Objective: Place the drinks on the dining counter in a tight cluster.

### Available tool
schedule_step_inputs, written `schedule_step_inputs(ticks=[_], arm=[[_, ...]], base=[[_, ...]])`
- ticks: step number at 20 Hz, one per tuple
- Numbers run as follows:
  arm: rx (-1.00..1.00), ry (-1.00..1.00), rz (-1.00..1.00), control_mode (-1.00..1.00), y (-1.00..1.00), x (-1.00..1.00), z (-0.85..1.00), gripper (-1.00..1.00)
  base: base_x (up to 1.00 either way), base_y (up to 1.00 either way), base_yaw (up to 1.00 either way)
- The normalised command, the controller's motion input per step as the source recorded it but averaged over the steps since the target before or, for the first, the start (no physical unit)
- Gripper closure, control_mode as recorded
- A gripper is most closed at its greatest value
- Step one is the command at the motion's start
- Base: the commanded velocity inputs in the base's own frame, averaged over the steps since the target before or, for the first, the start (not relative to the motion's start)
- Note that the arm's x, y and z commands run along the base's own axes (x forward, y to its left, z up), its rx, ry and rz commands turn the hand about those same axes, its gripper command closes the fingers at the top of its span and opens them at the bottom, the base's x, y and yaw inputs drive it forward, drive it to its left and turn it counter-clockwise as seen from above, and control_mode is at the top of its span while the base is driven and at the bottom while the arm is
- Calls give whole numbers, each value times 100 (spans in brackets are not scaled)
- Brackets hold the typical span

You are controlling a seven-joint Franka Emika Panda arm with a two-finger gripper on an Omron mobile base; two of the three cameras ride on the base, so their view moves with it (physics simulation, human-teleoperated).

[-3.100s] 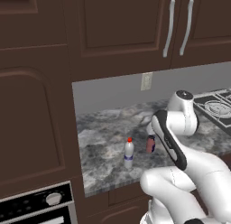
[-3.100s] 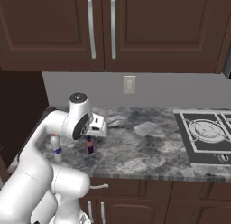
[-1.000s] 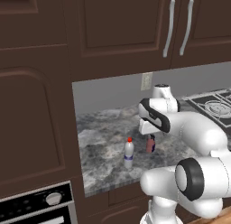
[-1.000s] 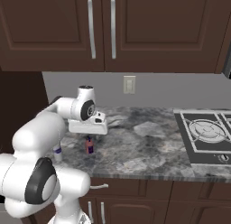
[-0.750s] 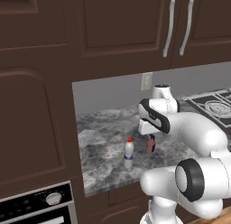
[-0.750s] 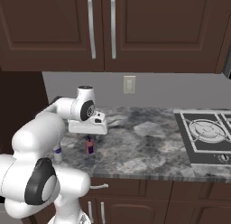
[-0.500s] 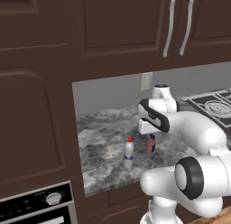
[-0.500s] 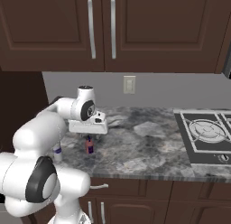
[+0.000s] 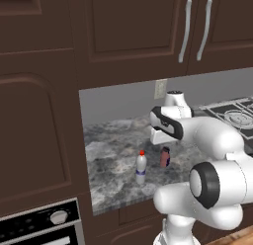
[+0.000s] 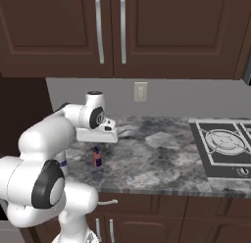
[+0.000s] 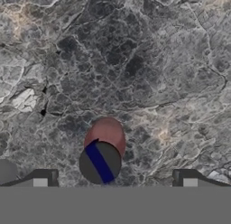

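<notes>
One short pinkish-red bottle (image 11: 104,151), upright on the grey stone worktop (image 11: 149,65), long axis vertical. Location: directly beneath the gripper (image 11: 115,180), between the two tips, slightly toward the left one. Jaws: fully spread, holding nothing. Judged requirement: straight descent.

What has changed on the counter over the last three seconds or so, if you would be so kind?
The white arm changed its pose over the grey marbled counter, and the open gripper now hangs above the short pinkish-red bottle. Nothing was taken hold of. That bottle and the clear bottle with red cap stayed put.
</notes>
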Motion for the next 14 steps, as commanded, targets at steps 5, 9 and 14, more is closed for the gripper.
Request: schedule_step_inputs(ticks=[5,9,14], arm=[[0,0,0,-100,0,2,0,-100],[0,0,0,-100,3,0,0,-100],[0,0,0,-100,12,0,0,-100]], base=[[0,0,0],[0,0,0],[0,0,0]])
